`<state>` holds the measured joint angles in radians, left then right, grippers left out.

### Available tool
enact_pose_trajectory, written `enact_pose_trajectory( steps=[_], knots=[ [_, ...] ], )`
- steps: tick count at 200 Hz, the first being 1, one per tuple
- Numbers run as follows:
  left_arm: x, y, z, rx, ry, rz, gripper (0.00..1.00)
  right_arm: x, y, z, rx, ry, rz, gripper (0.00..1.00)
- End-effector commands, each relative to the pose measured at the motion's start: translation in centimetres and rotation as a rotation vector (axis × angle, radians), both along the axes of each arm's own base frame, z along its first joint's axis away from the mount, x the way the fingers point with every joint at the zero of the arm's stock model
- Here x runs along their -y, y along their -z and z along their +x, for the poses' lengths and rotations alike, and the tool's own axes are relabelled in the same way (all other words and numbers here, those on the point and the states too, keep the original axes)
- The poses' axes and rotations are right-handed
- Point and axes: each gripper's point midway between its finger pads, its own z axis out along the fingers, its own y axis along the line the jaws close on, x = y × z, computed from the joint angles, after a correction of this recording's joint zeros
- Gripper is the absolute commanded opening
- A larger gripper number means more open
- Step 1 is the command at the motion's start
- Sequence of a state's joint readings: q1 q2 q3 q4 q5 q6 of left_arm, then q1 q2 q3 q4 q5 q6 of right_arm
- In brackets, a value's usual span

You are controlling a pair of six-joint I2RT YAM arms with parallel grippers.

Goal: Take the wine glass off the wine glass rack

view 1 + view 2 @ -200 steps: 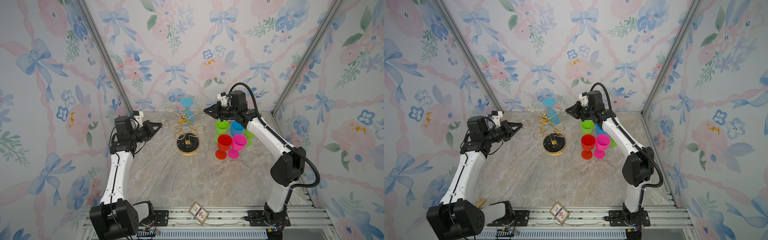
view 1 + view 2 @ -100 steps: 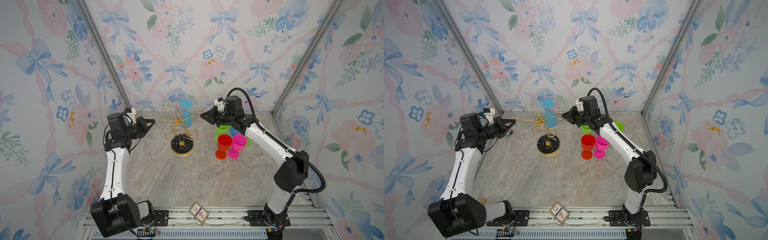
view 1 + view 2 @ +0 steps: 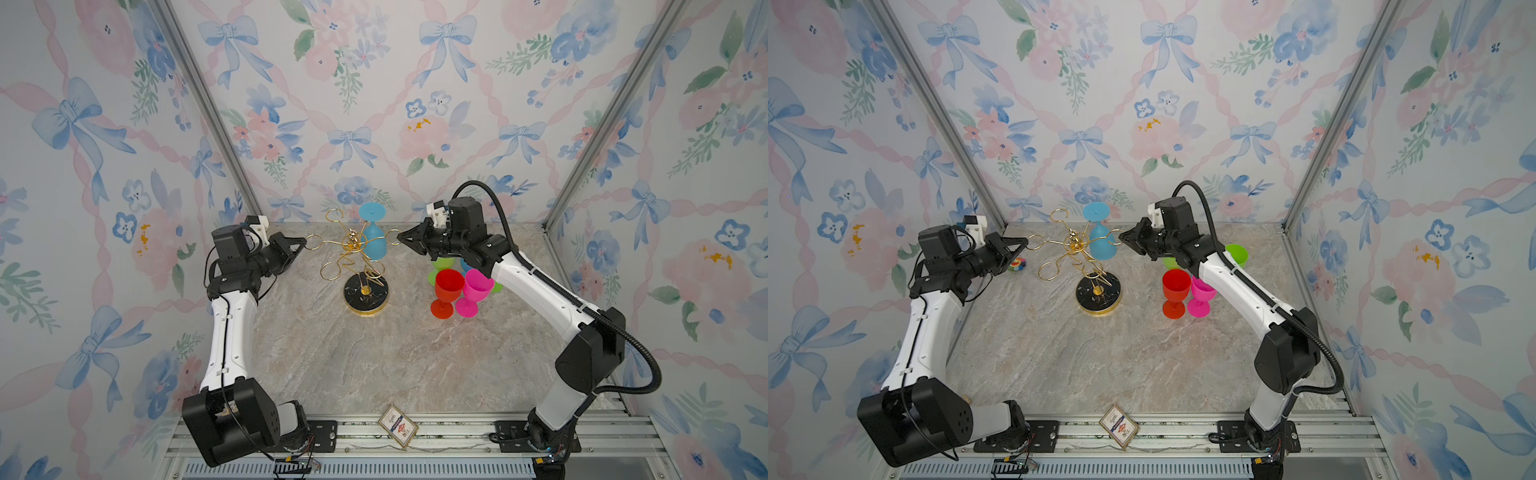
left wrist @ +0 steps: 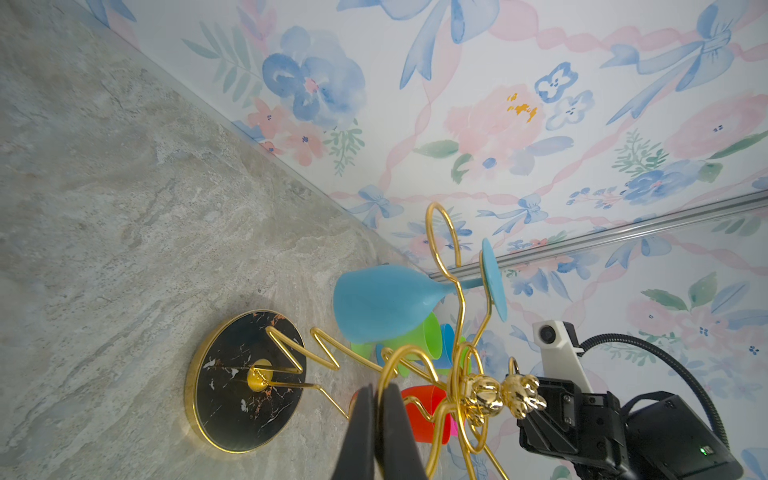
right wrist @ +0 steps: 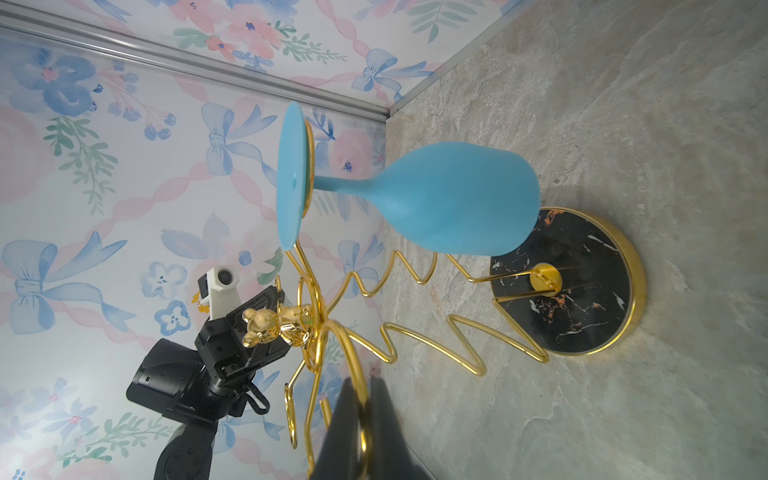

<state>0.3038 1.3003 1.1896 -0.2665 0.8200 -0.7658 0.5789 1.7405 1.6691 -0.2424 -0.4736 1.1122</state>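
One gold wire rack is standing mid-frame in both top views, with one blue glass hanging on it. Five more glasses are standing right of centre: one red glass, one pink glass, one green glass, another green glass and a second blue glass, mostly hidden. Two robot arms, the left arm and the right arm, are reaching in, while one card is lying at the lower edge and one small many-coloured thing at the left.

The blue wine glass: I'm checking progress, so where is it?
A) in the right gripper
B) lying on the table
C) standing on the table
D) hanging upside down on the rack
D: the blue wine glass hangs bowl-down, its foot resting on a loop of the rack, while the left gripper and right gripper pinch other loops.
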Motion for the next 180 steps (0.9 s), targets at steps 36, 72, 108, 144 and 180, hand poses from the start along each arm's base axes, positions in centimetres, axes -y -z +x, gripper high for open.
enact_pose_trajectory(
  steps=[36,72,108,144,180],
  knots=[
    [0.1,-4.1,1.3,0.161,0.043,0.073,0.09,-0.8,-4.5,0.0,0.13,-0.089,0.091,0.05],
    [-0.1,-5.0,1.7,0.175,0.04,0.075,0.22,0.0,-5.0,1.1,0.139,-0.072,0.107,0.06],
    [0.0,-5.6,1.5,0.189,0.044,0.077,0.36,0.2,-5.0,1.8,0.135,-0.067,0.126,0.06],
    [0.2,-5.7,0.6,0.199,0.039,0.085,0.38,0.5,-4.6,2.1,0.126,-0.062,0.132,0.11],
    [0.3,-5.5,-0.2,0.204,0.034,0.095,0.39,1.5,-4.3,1.9,0.121,-0.049,0.129,0.16]
  ],
)
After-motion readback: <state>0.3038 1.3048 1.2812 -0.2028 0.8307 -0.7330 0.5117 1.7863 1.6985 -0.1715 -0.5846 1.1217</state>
